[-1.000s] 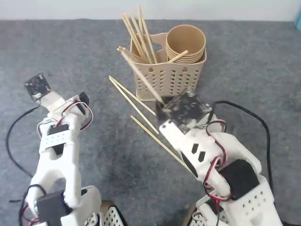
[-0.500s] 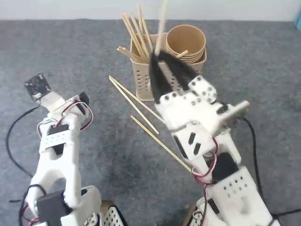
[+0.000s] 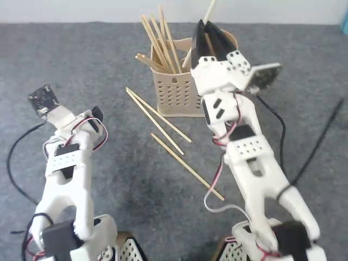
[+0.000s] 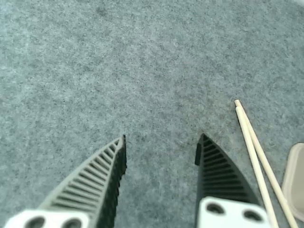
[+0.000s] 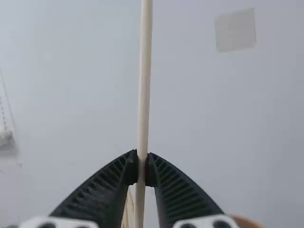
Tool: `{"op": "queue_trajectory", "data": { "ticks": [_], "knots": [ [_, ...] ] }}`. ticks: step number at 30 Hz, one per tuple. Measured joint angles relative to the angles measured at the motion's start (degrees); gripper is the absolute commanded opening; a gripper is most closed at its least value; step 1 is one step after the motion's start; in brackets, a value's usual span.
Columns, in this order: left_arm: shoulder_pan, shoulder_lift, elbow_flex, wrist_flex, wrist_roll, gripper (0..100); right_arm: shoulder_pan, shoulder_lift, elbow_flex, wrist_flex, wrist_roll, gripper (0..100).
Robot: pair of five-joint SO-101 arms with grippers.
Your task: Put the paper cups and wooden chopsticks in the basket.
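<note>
My right gripper [image 5: 141, 159] pinched one chopstick [image 5: 145, 71] upright above the basket [image 3: 176, 95], where more sticks [image 3: 160, 43] stood. My left gripper [image 4: 161, 142] hung spread over the carpet [image 4: 142, 57], near three loose chopsticks [image 3: 157, 122].

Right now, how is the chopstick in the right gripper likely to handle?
The chopstick runs straight past the right gripper, so probably stiff and light. Thin and smooth, pinched at one spot, it could pivot or slip. Dropped into the basket, it would likely lean on the rim.
</note>
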Motion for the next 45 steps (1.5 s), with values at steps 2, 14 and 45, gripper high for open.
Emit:
{"op": "queue_trajectory", "data": {
  "ticks": [2, 14, 45],
  "knots": [
    [0.00, 0.00, 0.00, 0.00, 0.00, 23, 0.53, 3.78, -1.76, 0.00, -0.09, 1.0],
    [0.00, 0.00, 0.00, 0.00, 0.00, 23, 0.62, 8.70, -6.07, 5.98, 0.79, 17.1],
    [-1.58, 0.00, 0.00, 0.00, 0.26, 23, -11.87, -38.33, 8.79, 87.65, 3.78, 10.1]
  ]
}}
